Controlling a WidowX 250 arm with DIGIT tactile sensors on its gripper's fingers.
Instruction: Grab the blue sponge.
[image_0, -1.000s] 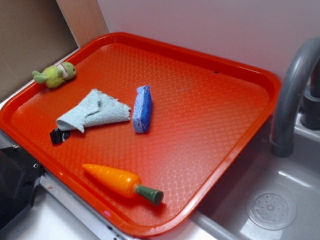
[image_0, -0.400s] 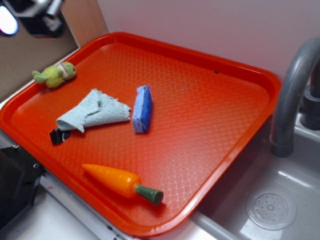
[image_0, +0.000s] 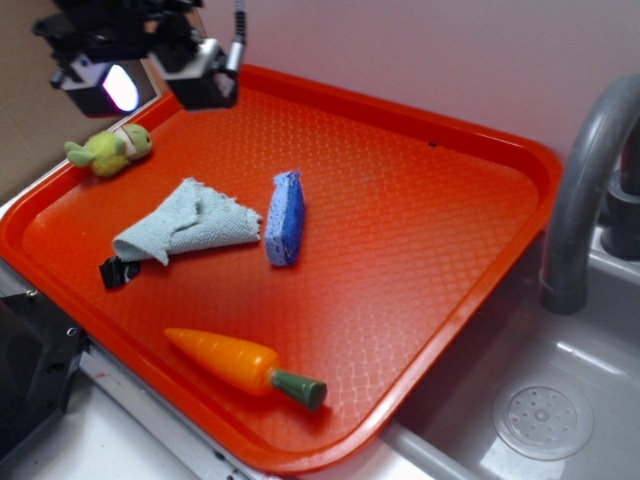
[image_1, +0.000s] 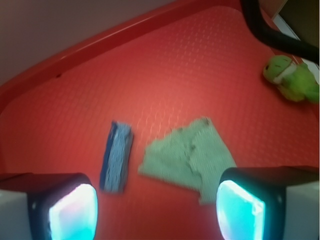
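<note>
No writing is showing on anything. The sponge (image_0: 285, 219) (image_1: 116, 156) is lying on its thin edge in the middle of the red tray (image_0: 430, 250), just right of the rag (image_0: 187, 222), its long side running near to far. The gripper (image_0: 150, 78) (image_1: 155, 207) is hanging above the far-left corner, its fingers wide apart, holding nothing.

- I read this as a toy kitchen — a grey plastic sink (image_0: 560, 400) with a moulded drain (image_0: 543, 420) and a curved grey tap (image_0: 585, 190).
- An orange-red tray (image_0: 480, 290) sits beside the sink, against a plain pale wall (image_0: 420, 50).
- On the tray I see a plastic carrot (image_0: 245, 367), a cloth (image_0: 190, 225) and a sponge (image_0: 286, 218) — play-kitchen props.
</note>
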